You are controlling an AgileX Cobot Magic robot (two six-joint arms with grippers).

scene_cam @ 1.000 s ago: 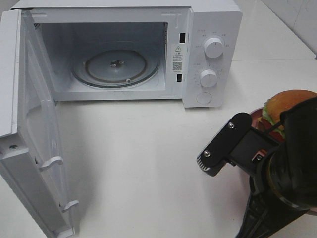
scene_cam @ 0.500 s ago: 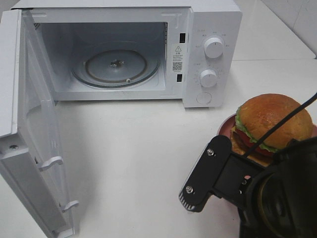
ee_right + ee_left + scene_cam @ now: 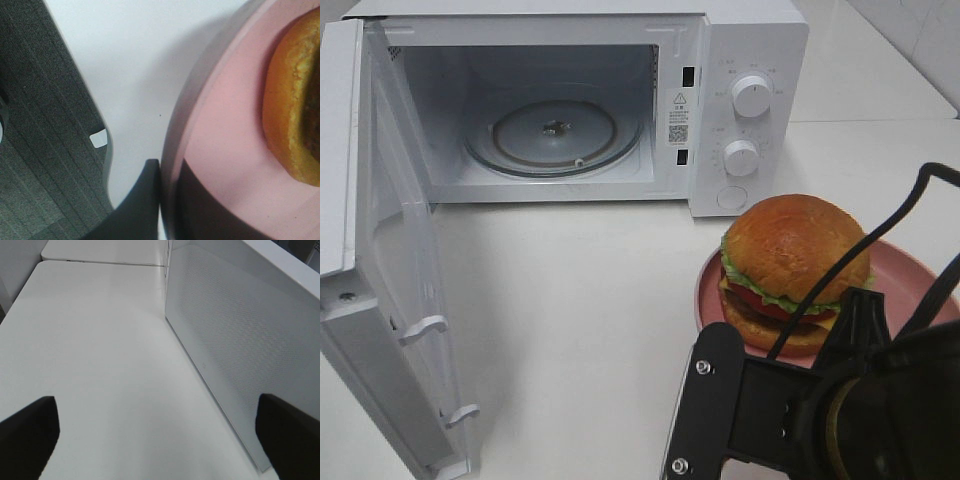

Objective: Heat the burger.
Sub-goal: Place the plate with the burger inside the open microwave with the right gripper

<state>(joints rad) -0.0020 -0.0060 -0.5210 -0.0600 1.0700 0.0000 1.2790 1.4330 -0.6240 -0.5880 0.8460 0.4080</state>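
The burger [image 3: 790,265], with a glossy brown bun, lettuce and tomato, sits on a pink plate [image 3: 910,280] in front of the microwave's control panel. In the right wrist view my right gripper [image 3: 167,200] is shut on the pink plate's rim [image 3: 200,125], one finger [image 3: 140,200] under it and one on top, with the burger's bun [image 3: 290,110] close by. The right arm [image 3: 820,420] fills the lower right of the high view and hides its fingers there. My left gripper [image 3: 160,435] stands open, with nothing between its fingers, beside the microwave door [image 3: 225,340].
The white microwave [image 3: 740,100] stands at the back with its door [image 3: 380,250] swung wide to the left. Its glass turntable [image 3: 555,130] is bare. White tabletop [image 3: 580,320] stretches between the door and the plate.
The plate with the burger has moved left, toward the middle of the table, held by my right gripper. The right arm has sunk lower in the high view.
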